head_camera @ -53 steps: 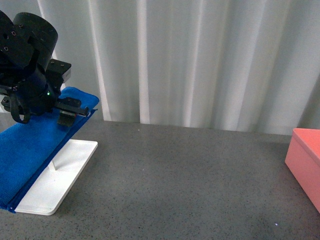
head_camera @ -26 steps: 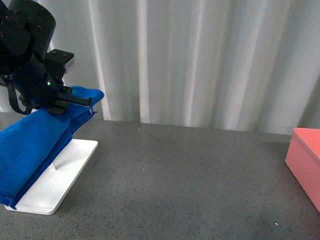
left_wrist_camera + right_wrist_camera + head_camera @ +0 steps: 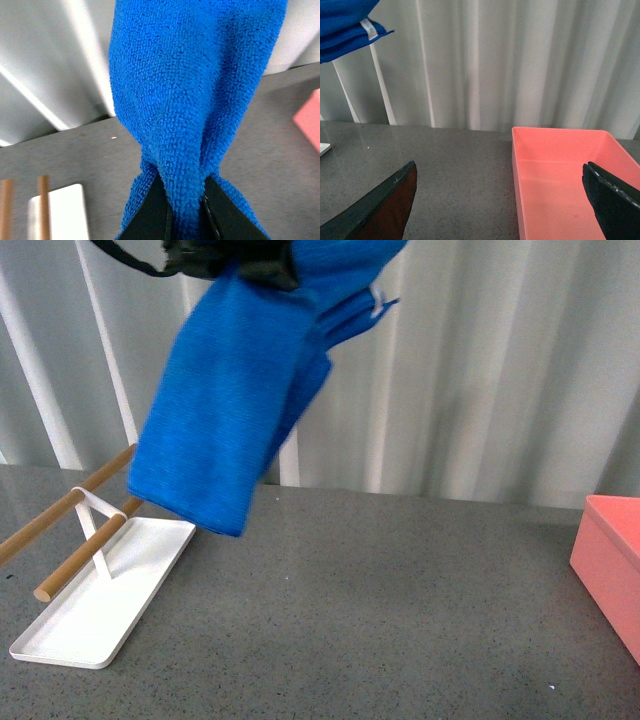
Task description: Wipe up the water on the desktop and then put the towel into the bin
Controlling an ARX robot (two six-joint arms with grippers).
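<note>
My left gripper (image 3: 186, 202) is clamping both fingers on a bunched fold of the bright blue terry towel (image 3: 225, 410). I'm holding it high, right at the top edge of the front view, so the cloth is hanging free and touching nothing. Its lower end is dangling near the far corner of the flat white tray (image 3: 70, 630), just beside the two wooden rods (image 3: 100, 475) as the front camera sees it.

My right gripper (image 3: 499, 170) is hovering with its fingers wide apart and empty. It is looking over the salmon-pink rectangular plastic bin (image 3: 560, 132), which is sitting on the right side of the dark grey speckled tabletop (image 3: 400, 600), well apart from the towel. I'm not making out any water on the tabletop from these cameras, so I'm judging the wiping as not yet begun.

Three things are worrying me:
- I'm gripping only a narrow pinch of thick pile, so a quick swing could be pulling it loose.
- The dangling end could be snagging a rod on the way down.
- Without seeing the puddle, I could be wiping the wrong patch.
</note>
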